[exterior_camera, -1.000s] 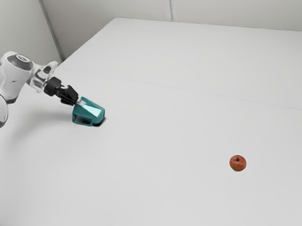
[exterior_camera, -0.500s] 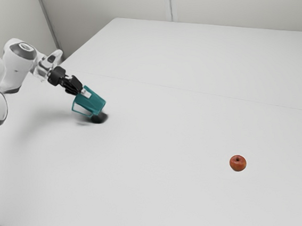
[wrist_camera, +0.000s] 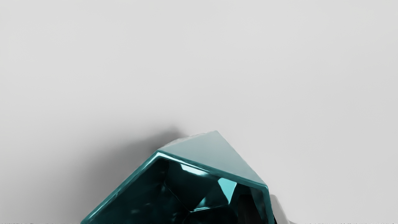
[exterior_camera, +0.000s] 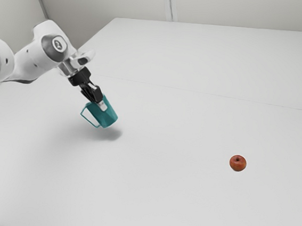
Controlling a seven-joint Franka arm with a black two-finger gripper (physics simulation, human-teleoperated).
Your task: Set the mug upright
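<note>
My gripper (exterior_camera: 101, 104) is shut on the rim side of the teal mug (exterior_camera: 106, 117) in the exterior view. The mug hangs tilted above the table, its shadow falling beneath it and its handle facing the exterior view's left. In the wrist view the angular mouth of the mug (wrist_camera: 214, 166) faces the camera. At its wall the gripper (wrist_camera: 262, 211) has one finger inside the mouth and the other against the outside.
A red apple (exterior_camera: 237, 163) rests on the white table (exterior_camera: 185, 202), well off toward the exterior view's right. Behind it stands a second white surface (exterior_camera: 215, 55), with pale walls around.
My gripper has lifted the mug off the table and carried it toward the exterior view's right. The mug has turned from lying on its side to a steeper tilt; the apple has stayed put.
</note>
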